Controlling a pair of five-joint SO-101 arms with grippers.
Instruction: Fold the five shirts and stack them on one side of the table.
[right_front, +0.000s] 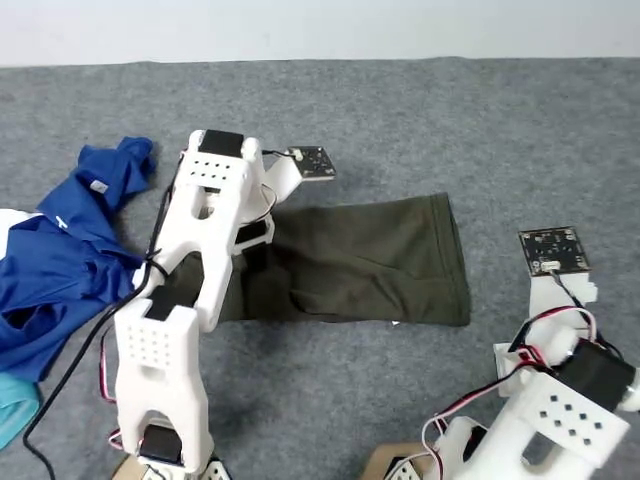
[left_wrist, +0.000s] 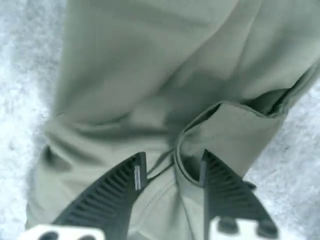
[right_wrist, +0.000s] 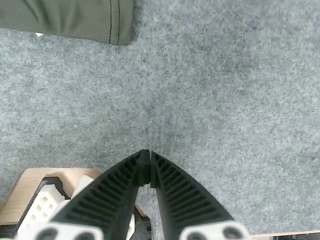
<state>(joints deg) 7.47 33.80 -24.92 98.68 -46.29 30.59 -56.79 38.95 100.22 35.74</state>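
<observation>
The olive shirt (right_front: 370, 260) lies partly folded at worktop (right_front: 500, 130) centre, with the left end effector (left_wrist: 172, 165) released astride a fabric ridge and the right end effector (right_wrist: 150, 157) clenched empty at 5 o'clock, while the blue shirts (right_front: 60, 270) at 9 o'clock lie crumpled and no stack is started.

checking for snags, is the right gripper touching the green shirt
Apart. The right wrist view shows bare mat between the right gripper and the green shirt.
</observation>
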